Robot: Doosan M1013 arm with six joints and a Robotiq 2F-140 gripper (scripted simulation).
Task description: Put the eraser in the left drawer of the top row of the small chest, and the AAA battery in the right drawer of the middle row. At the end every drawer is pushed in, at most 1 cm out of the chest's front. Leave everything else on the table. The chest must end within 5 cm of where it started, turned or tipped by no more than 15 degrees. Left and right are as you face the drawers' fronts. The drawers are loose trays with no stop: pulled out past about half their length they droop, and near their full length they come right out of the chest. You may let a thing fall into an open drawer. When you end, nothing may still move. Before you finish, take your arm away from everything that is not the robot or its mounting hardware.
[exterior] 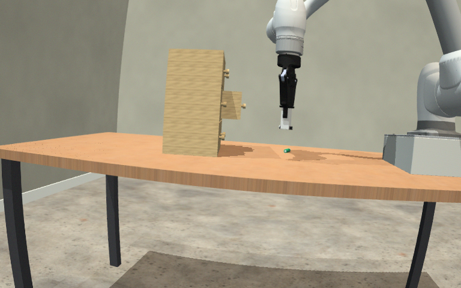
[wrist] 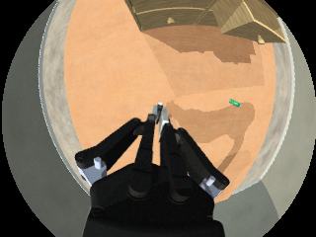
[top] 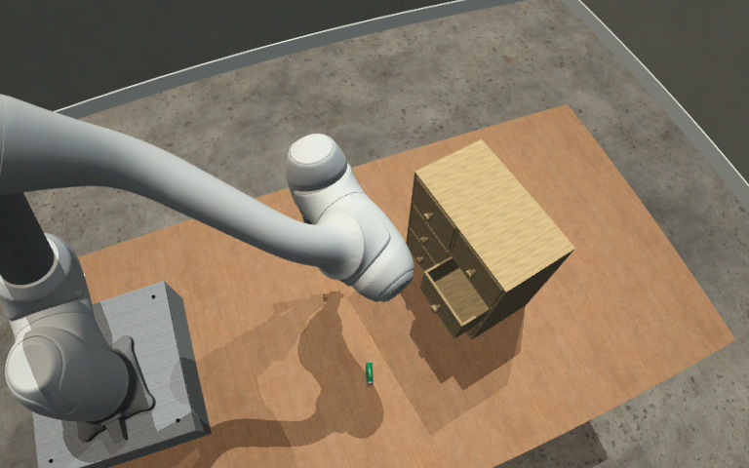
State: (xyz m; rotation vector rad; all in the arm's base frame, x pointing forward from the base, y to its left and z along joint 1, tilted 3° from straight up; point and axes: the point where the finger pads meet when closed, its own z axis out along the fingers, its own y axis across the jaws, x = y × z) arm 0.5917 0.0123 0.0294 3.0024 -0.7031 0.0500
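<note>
My gripper (exterior: 286, 115) (wrist: 158, 112) is shut on a small white eraser (exterior: 285, 123) (wrist: 160, 107), which sticks out below the fingertips. It hangs well above the table, in front of the chest's drawer fronts; the arm hides it in the top view. The wooden chest (top: 492, 210) (exterior: 192, 101) (wrist: 168, 10) stands upright. Its middle-row right drawer (top: 455, 292) (exterior: 232, 105) (wrist: 252, 20) is pulled partly out and looks empty; the other drawers are in. The green AAA battery (top: 369, 373) (exterior: 287, 150) (wrist: 234, 102) lies on the table (top: 608, 331) in front of the chest.
The robot's grey base block (top: 160, 341) (exterior: 418, 152) sits at the table's near-left corner in the top view. The arm's elbow and wrist (top: 353, 231) hang over the table beside the chest's front.
</note>
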